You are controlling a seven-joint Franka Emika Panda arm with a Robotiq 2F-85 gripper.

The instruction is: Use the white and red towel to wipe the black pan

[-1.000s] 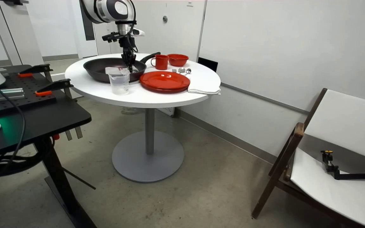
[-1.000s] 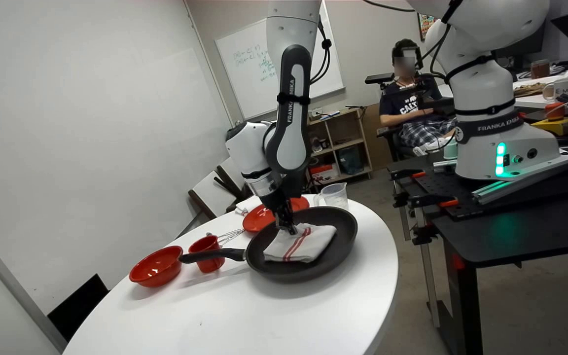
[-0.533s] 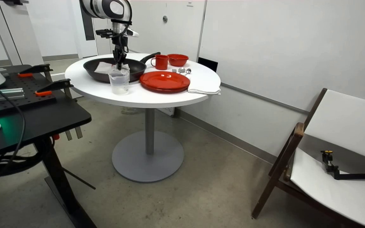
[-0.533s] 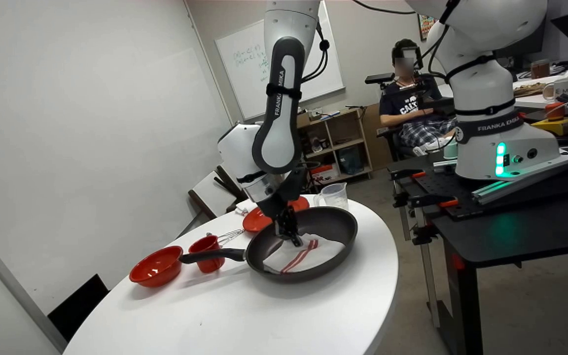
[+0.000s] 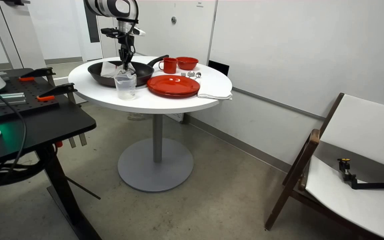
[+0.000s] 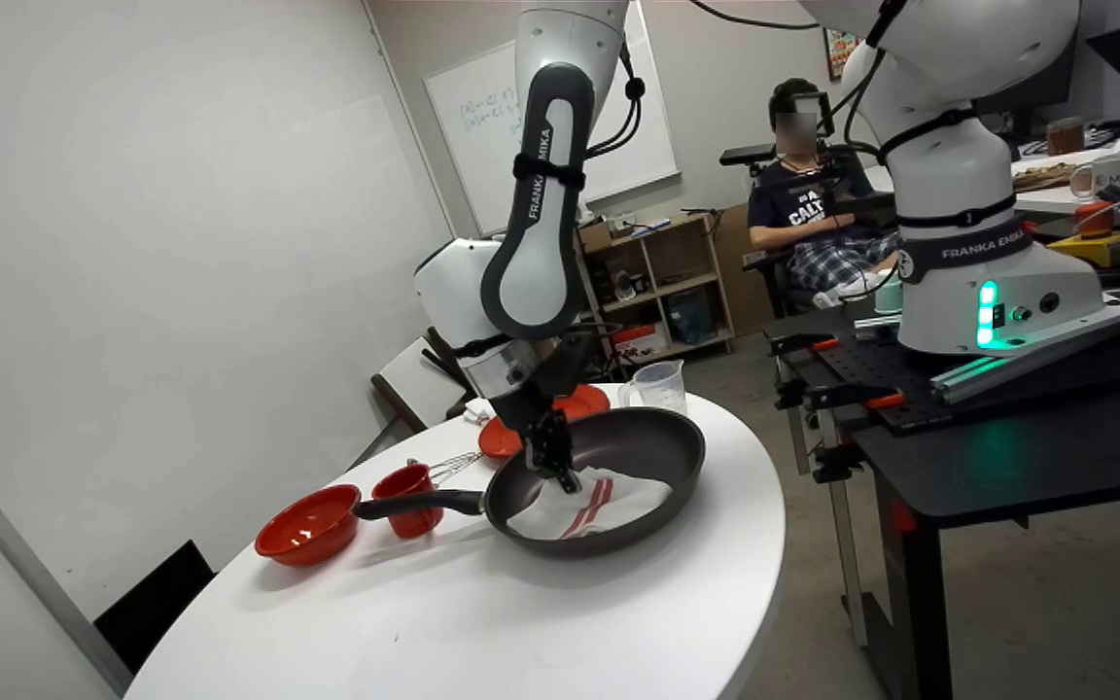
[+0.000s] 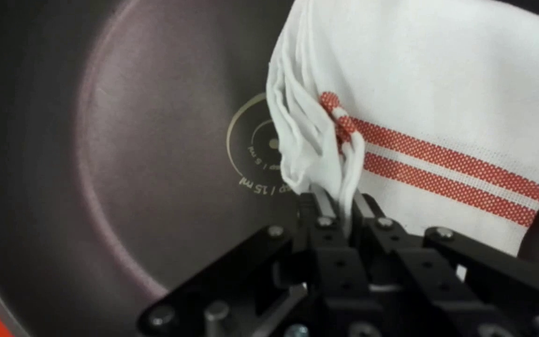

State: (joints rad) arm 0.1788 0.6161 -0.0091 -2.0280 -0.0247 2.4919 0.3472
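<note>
The black pan stands on the white round table; it also shows in an exterior view and fills much of the wrist view. The white and red towel lies folded inside it, with two red stripes; it fills the upper right of the wrist view. My gripper is shut on a bunched edge of the towel. In both exterior views the gripper points down inside the pan. The fingertips are partly hidden by cloth in the wrist view.
Stacked red plates and a clear measuring cup stand close beside the pan. A red mug and red bowl are near the pan's handle. A whisk and another white cloth lie on the table.
The gripper has moved left in an exterior view and dragged the gripped edge across the pan. The towel has shifted and turned from its flat square shape, and its edge is bunched up.
</note>
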